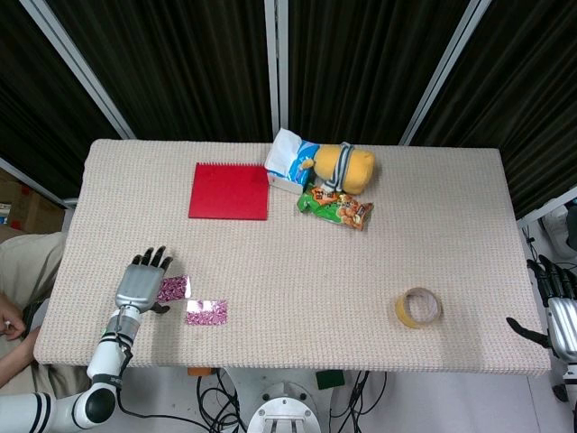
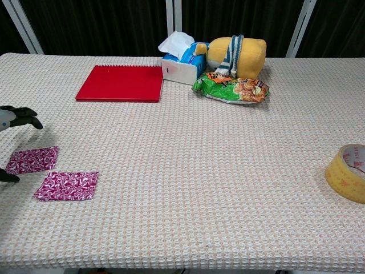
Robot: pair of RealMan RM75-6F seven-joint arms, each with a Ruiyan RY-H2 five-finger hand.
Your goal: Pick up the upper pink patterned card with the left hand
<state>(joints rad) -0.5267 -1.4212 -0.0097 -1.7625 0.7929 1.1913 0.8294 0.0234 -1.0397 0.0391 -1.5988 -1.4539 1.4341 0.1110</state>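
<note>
Lower pink card (image 2: 67, 186) nearest front edge of tabletop (image 1: 297, 271), not the target. Upper pink patterned card (image 2: 33, 160) just behind it and to its left, flat, long axis running left-right. Left hand (image 1: 142, 281) over card's left end, fingers (image 1: 159, 259) spread, pointing away from robot, holding nothing; thumb tip by card's near-left corner in chest view. Contact with card: cannot tell. Card extends rightward from under palm. Right hand (image 1: 561, 317) well apart at far right edge, its fingers open.
</note>
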